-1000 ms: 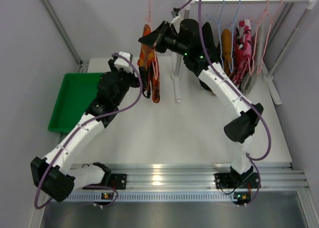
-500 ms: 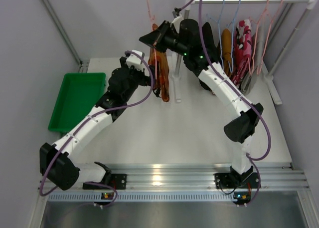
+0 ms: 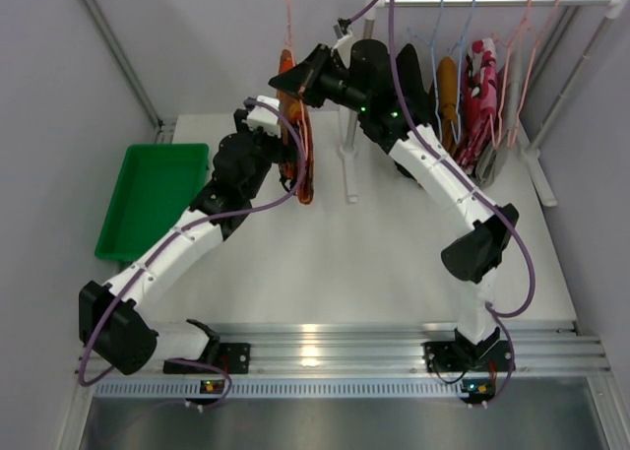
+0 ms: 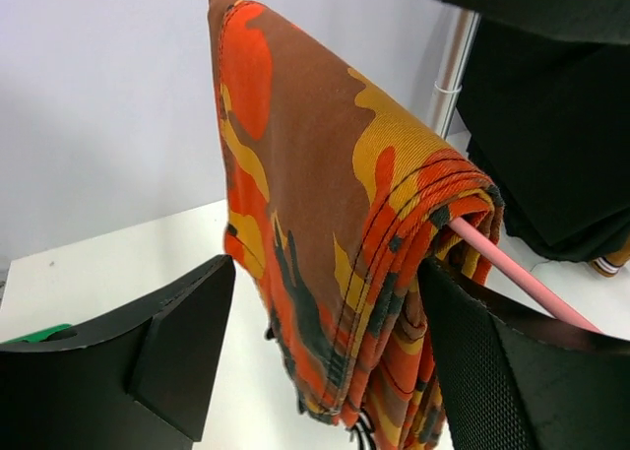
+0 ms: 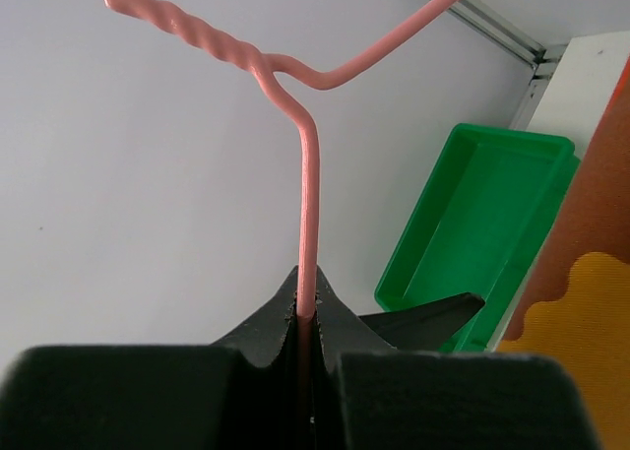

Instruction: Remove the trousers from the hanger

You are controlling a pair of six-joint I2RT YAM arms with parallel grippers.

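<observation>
Orange camouflage trousers (image 4: 335,224) with brown and yellow patches; pink hanger (image 5: 308,194); green tray (image 3: 148,199).

I'm running a robotics lab cell: the left arm (image 3: 167,258) and right arm (image 3: 443,179) are bolted to an aluminium extrusion rail (image 3: 325,356) edging a white table (image 3: 325,263). Bare grey panels (image 3: 49,96) close it in, and a small clothes rail (image 3: 591,0) and green bin (image 3: 148,209) stand staged.

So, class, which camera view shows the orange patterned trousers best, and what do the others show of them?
The left wrist view: the orange trousers fill the frame, folded over the pink hanger, pattern and stitching clear. The top external view shows only a thin hanging strip. The right wrist view catches just one edge.
</observation>
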